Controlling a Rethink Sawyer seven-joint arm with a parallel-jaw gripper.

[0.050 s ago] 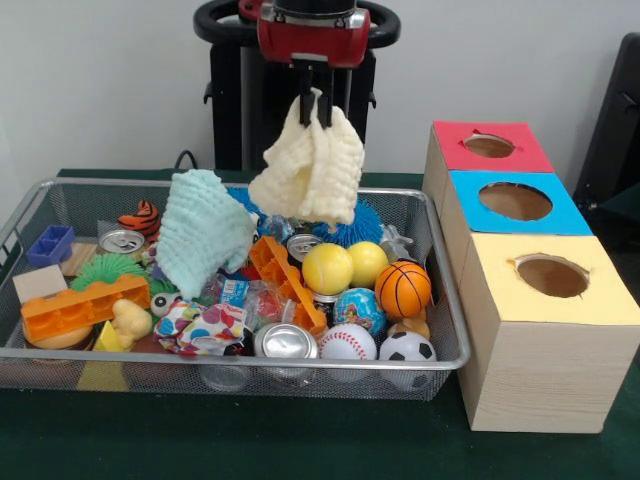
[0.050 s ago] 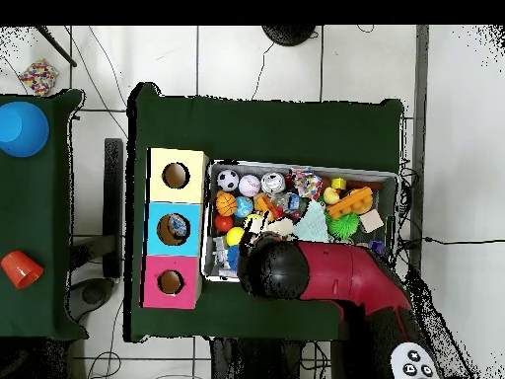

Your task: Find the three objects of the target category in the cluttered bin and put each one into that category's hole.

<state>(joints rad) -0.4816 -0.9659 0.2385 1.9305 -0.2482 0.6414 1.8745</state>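
Green desk [image 1: 300,440] carries the bin [image 1: 440,330]; the gripper [image 1: 316,108], clamped on a cream cloth [image 1: 312,170], hangs above the bin, and the blue box's hole already has an object in it.

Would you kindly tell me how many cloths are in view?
2. A cream knitted cloth hangs from the end effector above the wire bin; a light-blue knitted cloth lies draped over the clutter. Others may be buried.
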